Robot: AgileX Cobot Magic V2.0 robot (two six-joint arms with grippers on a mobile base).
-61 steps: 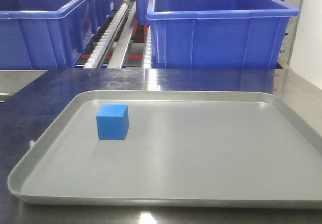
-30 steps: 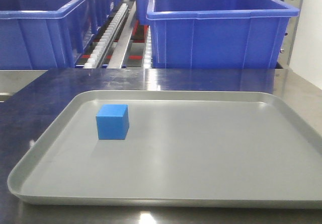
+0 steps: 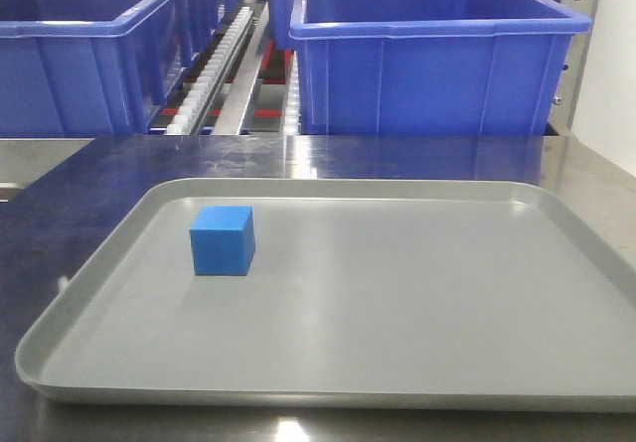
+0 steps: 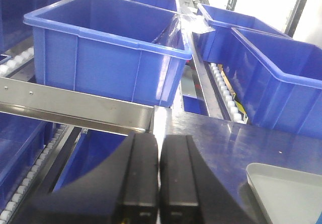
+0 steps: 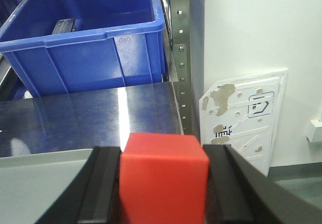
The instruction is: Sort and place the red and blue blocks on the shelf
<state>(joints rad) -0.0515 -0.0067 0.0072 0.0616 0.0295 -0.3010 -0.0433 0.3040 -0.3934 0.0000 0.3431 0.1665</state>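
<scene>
The blue block rests on the left part of the grey tray in the front view, with no gripper near it. A red block is clamped between the two black fingers of my right gripper, held above the tray's right edge. My left gripper is shut with nothing between its fingers, hovering over the steel tabletop left of the tray corner. The shelf shows as a steel front rail, a perforated upright and white roller tracks.
Large dark-blue bins stand on the shelf behind the table: one at the right, one at the left. More bins sit ahead of the left gripper. A white wall with a torn sticker lies right of the upright.
</scene>
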